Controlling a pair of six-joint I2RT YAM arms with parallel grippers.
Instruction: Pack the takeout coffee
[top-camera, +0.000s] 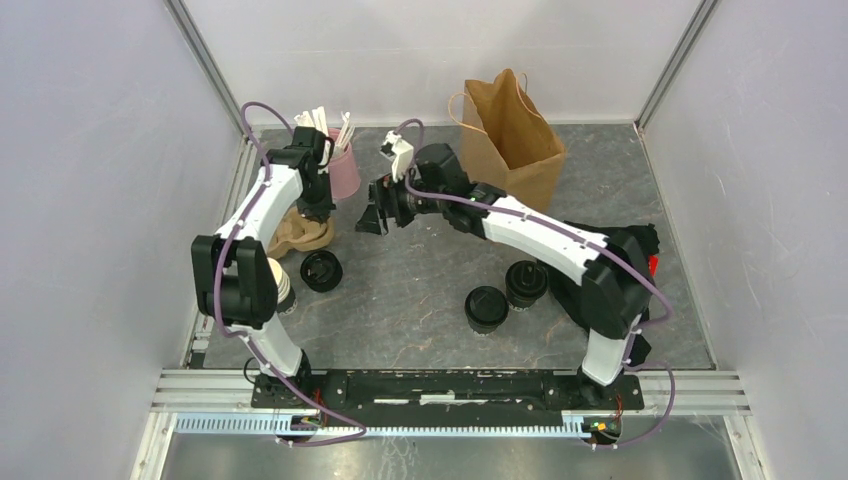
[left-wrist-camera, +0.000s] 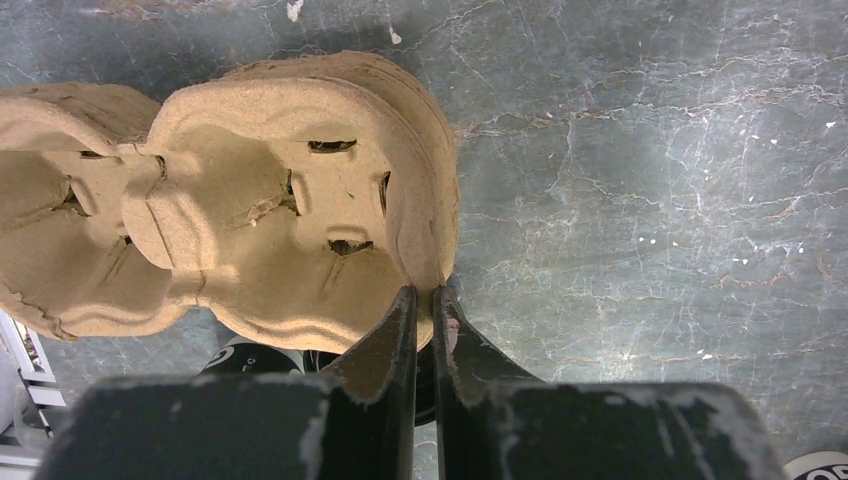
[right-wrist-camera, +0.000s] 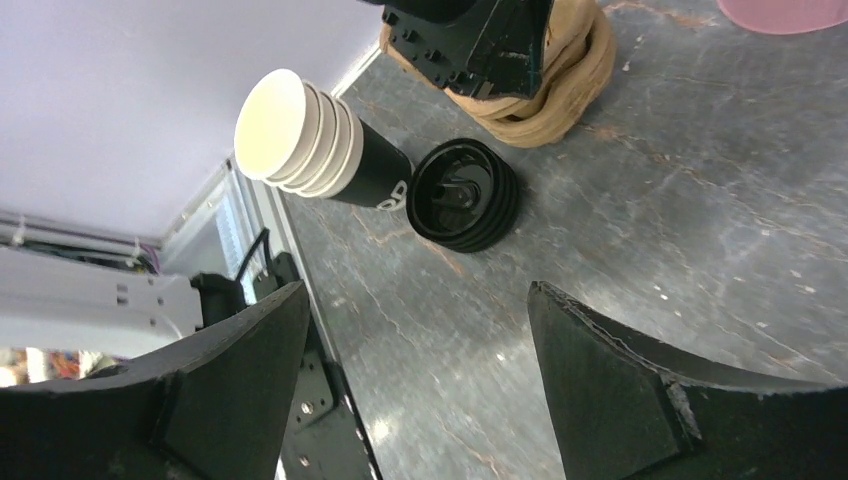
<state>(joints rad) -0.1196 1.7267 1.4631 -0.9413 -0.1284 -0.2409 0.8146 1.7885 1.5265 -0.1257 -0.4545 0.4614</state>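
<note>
Two takeout coffee cups with black lids (top-camera: 487, 308) (top-camera: 526, 283) stand side by side near the right arm's base. My left gripper (left-wrist-camera: 427, 295) (top-camera: 318, 210) is shut on the rim of the top brown pulp cup carrier (left-wrist-camera: 300, 200), one of a stack (top-camera: 300, 236) at the left. My right gripper (top-camera: 375, 218) (right-wrist-camera: 418, 300) hangs open and empty above the table, just right of that stack and well away from the coffee cups. The right wrist view shows the carrier stack (right-wrist-camera: 560, 95) with the left gripper on it.
A stack of empty cream-rimmed cups (right-wrist-camera: 300, 135) (top-camera: 281, 283) stands upright by a pile of black lids (right-wrist-camera: 462, 195) (top-camera: 321, 270). An open brown paper bag (top-camera: 510, 135) stands at the back. A pink cup of white sticks (top-camera: 343, 165) is behind the carriers. Walls close in on three sides.
</note>
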